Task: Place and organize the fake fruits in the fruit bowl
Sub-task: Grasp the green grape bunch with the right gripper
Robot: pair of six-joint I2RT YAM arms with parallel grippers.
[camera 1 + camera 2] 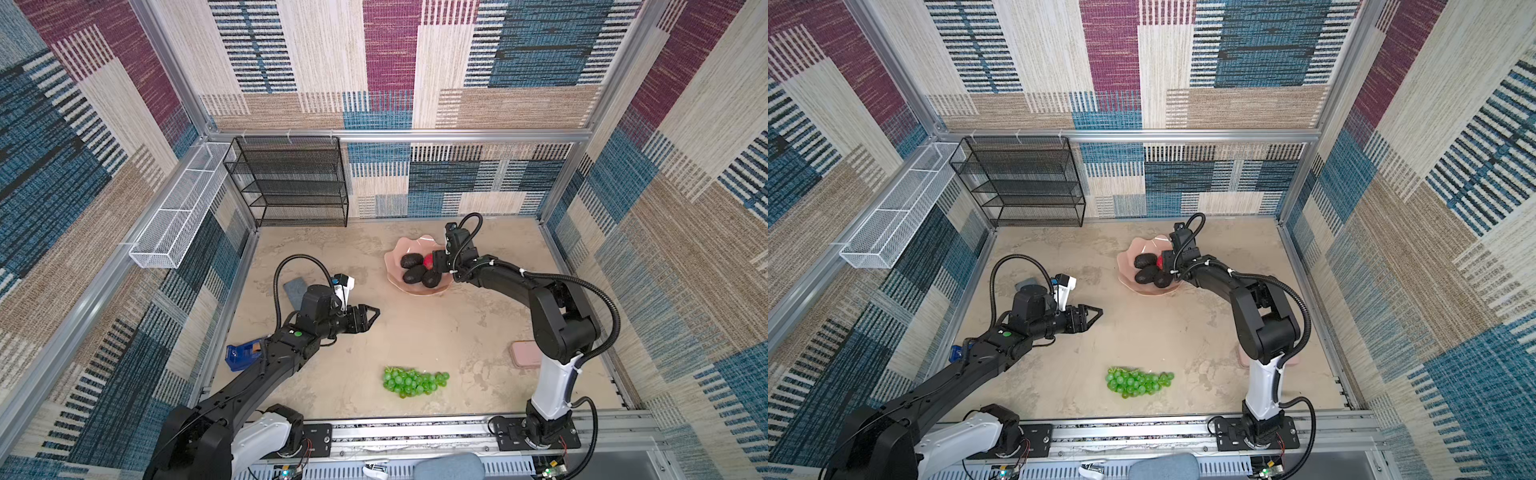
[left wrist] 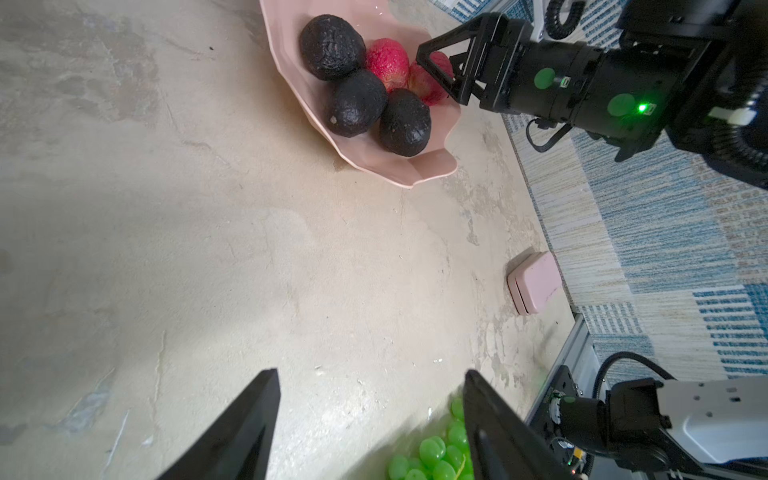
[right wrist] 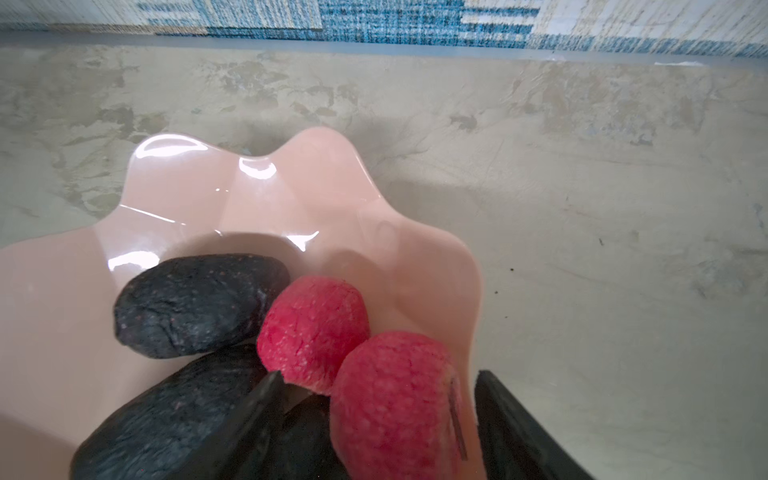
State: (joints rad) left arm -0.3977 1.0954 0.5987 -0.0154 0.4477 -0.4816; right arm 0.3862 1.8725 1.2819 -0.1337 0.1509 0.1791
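One blue tape dispenser (image 1: 240, 355) lies on the table (image 1: 415, 328), far left of the fruit bowl (image 1: 395, 255). The left claw (image 1: 371, 316) hangs over bare table left of the bowl, jaws parted with nothing between them. One bunch of green grapes (image 1: 413, 381) lies on the table, well apart from the bowl on its near side.

The bowl holds three avocados (image 2: 331, 46) (image 2: 355, 104) (image 2: 405, 122), touching one another, and two red fruits (image 2: 388, 62) (image 2: 430, 85) beside them. The right claw (image 3: 378, 378) reaches into the bowl from its right, jaws spread to either side of one red fruit, with a gap on both sides. One pink case (image 1: 524, 353) lies right of the bowl, toward the near edge.

Both top views show only one red fruit, because the right wrist hides the other; both wrist views show both.
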